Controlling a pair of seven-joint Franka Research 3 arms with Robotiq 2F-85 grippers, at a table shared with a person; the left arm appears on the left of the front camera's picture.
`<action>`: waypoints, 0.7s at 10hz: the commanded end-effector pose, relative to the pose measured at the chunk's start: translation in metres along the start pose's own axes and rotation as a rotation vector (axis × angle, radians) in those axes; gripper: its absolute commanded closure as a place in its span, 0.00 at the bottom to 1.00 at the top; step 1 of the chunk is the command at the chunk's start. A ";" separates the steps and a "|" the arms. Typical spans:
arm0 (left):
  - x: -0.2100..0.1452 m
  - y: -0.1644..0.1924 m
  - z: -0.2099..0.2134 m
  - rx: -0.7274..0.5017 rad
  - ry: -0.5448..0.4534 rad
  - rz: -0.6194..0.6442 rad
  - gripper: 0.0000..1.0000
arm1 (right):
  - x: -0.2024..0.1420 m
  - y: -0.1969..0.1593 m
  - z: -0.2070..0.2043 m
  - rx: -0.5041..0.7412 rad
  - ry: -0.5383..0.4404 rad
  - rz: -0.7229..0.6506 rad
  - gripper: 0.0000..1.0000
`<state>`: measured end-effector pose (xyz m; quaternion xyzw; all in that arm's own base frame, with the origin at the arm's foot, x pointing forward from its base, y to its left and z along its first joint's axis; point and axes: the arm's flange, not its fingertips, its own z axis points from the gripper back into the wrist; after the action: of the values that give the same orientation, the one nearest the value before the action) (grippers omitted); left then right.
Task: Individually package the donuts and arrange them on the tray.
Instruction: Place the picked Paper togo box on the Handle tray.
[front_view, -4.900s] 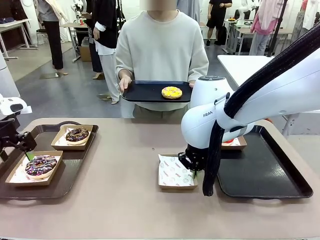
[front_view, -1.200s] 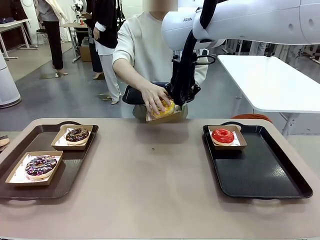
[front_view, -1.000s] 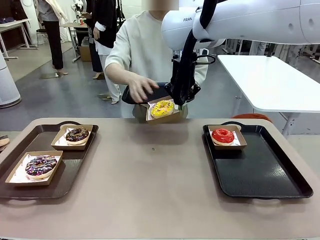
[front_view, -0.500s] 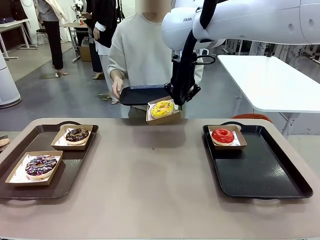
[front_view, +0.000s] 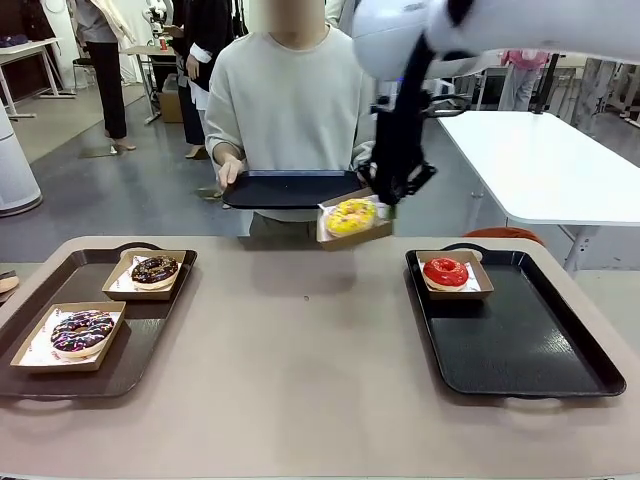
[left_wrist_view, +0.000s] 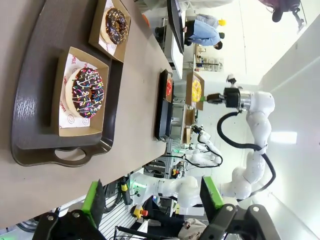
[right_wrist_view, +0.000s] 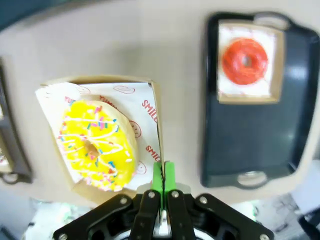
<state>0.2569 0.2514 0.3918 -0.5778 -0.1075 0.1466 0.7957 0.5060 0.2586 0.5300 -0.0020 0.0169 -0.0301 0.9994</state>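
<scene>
The right claw (front_view: 388, 205) hangs in the air above the far edge of the tabletop (front_view: 300, 380), clenched on the wall of a shallow brown cardboard box (front_view: 352, 232) lined with white printed paper. In that box lies the yellow ring donut with coloured sprinkles (front_view: 351, 216), and the box tilts a little toward the robot. In the right wrist view the green pads (right_wrist_view: 158, 181) pinch the box's edge (right_wrist_view: 156, 125) with the yellow donut (right_wrist_view: 95, 145) just beside them.

Behind the box a person in a pale sweatshirt (front_view: 290, 100) stands at the far side, one hand (front_view: 230, 172) on the left end of a bare black tray (front_view: 290, 188) (held level, clear of the tabletop).

On the black tray (front_view: 520, 350) near the right edge of the tabletop, the glossy red ring donut (front_view: 446, 271) sits in its own cardboard box (front_view: 480, 285) at the tray's far left corner. On the dark brown tray (front_view: 140, 340) near the left edge, the chocolate-glazed ring donut (front_view: 154, 269) rests in a box at the far end, and the dark purple ring donut with coloured sprinkles (front_view: 81, 331) rests in a box at the near end; the two boxes lie apart.

The left claw (left_wrist_view: 152, 202) is released, its green-padded fingers (left_wrist_view: 92, 196) spread wide with nothing between them, off the near end of the brown tray.
</scene>
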 end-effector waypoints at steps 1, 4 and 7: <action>-0.002 0.000 0.001 -0.019 -0.009 -0.004 0.00 | -0.053 -0.066 -0.007 0.005 -0.002 -0.019 0.99; -0.002 0.000 0.001 -0.019 -0.009 -0.004 0.00 | -0.097 -0.147 -0.041 -0.005 0.023 -0.007 0.99; -0.002 0.000 0.001 -0.019 -0.009 -0.004 0.00 | -0.116 -0.210 -0.081 0.064 0.013 -0.044 0.99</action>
<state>0.2567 0.2514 0.3916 -0.5780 -0.1073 0.1470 0.7955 0.3788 0.0623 0.4636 0.0051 0.0371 -0.0617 0.9974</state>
